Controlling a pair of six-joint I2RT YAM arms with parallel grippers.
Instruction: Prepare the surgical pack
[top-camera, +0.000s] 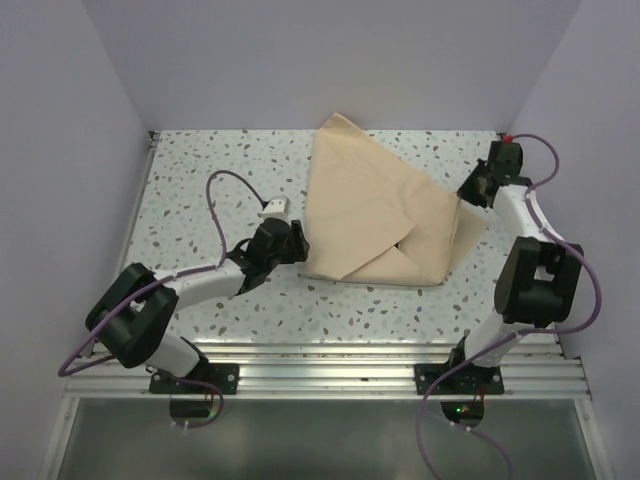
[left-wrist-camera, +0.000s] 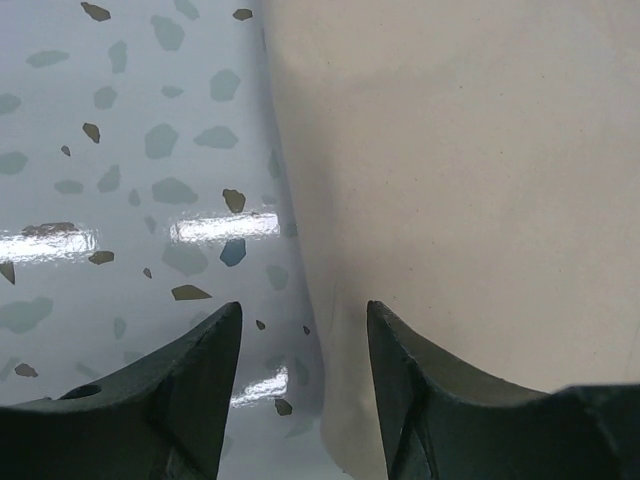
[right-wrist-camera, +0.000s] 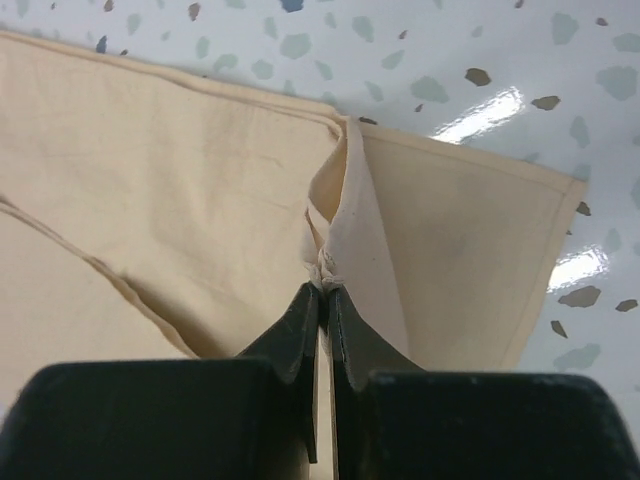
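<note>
The surgical pack shows as a large beige cloth (top-camera: 380, 210), partly folded over itself at the middle back of the speckled table (top-camera: 200, 180). My left gripper (top-camera: 297, 240) sits low at the cloth's left edge. In the left wrist view its fingers (left-wrist-camera: 303, 310) stand apart, and the cloth's edge (left-wrist-camera: 450, 150) runs between them without being pinched. My right gripper (top-camera: 468, 190) is at the cloth's right side. The right wrist view shows it (right-wrist-camera: 326, 288) shut on a bunched hem of the cloth (right-wrist-camera: 180, 170), lifting a ridge of fabric.
Pale walls close the table in on the left, back and right. An aluminium rail (top-camera: 330, 365) carries both arm bases along the near edge. Purple cables loop off each arm (top-camera: 225, 190).
</note>
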